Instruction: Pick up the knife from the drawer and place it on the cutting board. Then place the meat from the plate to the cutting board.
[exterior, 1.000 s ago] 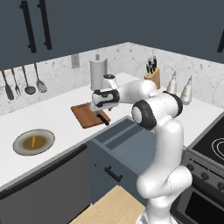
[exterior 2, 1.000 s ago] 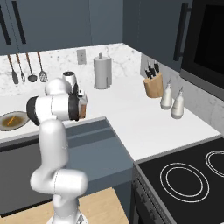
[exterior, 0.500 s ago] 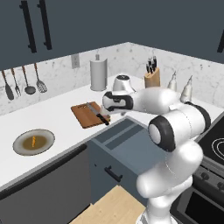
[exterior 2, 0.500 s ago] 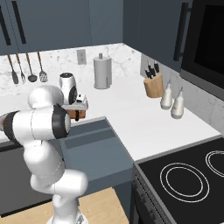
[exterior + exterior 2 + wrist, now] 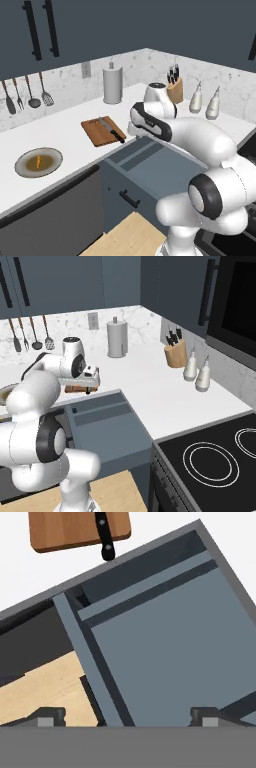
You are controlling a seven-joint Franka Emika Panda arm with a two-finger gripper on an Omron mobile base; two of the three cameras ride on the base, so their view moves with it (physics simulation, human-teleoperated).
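Two task items lie apart in the left base view: the knife (image 5: 112, 129) rests on the board (image 5: 100, 131), its black handle reaching past the board's near edge toward the counter (image 5: 55, 135) edge, while the meat (image 5: 38, 161) sits in the middle of the plate (image 5: 38, 162), well to the left. The drawer (image 5: 150, 167) stands pulled out below the counter, its black handle (image 5: 129, 198) on the front. The arm bends over the drawer's back corner, just beside the board.

From the right base view, the gripper (image 5: 90, 379) hangs above the drawer (image 5: 107, 423) at the counter edge, the board (image 5: 76, 389) partly hidden behind it.

Looking down from the hand view, the fingertips (image 5: 50, 716) stand wide apart with nothing between them, above the drawer (image 5: 170, 647). The board (image 5: 70, 529) lies at the top, the knife (image 5: 104, 534) across it with its handle end overhanging onto the counter (image 5: 30, 577).
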